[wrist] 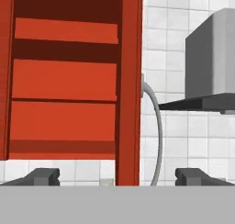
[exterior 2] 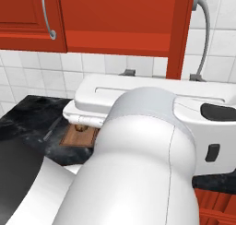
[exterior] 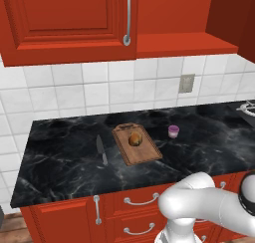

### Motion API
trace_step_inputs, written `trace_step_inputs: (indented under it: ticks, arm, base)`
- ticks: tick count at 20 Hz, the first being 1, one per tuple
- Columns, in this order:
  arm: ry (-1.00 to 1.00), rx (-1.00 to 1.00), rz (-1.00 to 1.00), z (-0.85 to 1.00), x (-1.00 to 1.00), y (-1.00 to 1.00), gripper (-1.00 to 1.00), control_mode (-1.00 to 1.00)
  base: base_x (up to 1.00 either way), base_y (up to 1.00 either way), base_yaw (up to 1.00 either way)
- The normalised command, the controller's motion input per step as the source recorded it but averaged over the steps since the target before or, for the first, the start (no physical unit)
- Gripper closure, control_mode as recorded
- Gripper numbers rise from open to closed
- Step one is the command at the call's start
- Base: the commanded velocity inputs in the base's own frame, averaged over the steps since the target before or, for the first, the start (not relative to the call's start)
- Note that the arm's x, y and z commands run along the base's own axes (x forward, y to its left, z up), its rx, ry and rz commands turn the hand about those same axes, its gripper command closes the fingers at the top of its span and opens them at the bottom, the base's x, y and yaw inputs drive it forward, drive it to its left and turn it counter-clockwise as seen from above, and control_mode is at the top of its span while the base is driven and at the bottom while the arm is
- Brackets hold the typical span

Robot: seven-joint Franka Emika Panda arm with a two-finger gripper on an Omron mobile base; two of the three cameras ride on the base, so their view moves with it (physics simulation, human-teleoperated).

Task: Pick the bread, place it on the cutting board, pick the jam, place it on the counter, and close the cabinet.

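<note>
On bench [exterior: 60, 157], left view: bread [exterior: 134, 139] on board [exterior: 137, 145], purple jam [exterior: 173, 131] beside. Hand view: gripper [wrist: 117, 176] spread, facing open cabinet [wrist: 64, 81] shelves.

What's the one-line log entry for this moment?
bread: on cutting board | jam: on counter | cabinet: door open, edge-on | pincer: open, facing door edge

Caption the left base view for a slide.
Small round golden-brown bread on the brown wooden cutting board, squat purple jam jar beside it on the black marble counter.
</note>
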Motion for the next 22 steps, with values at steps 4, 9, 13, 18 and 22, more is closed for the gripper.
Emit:
trace_step_inputs:
  ticks: [4, 9, 13, 18, 22]
  arm:
    - [0.00, 0.00, 0.01, -0.17, 0.25, 0.00, -1.00, -1.00]
    - [-0.05, 0.00, 0.00, -0.14, 0.25, -0.01, -1.00, -1.00]
    - [-0.07, 0.00, 0.00, -0.11, 0.22, -0.03, -1.00, -1.00]
    - [-0.08, 0.00, 0.00, -0.11, 0.20, -0.04, -1.00, -1.00]
    - [-0.09, 0.00, 0.00, -0.12, 0.24, -0.03, -1.00, -1.00]
  base:
    - [0.00, 0.00, 0.00]
    - [0.00, 0.00, 0.00]
    - [0.00, 0.00, 0.00]
    - [0.00, 0.00, 0.00]
    - [0.00, 0.00, 0.00]
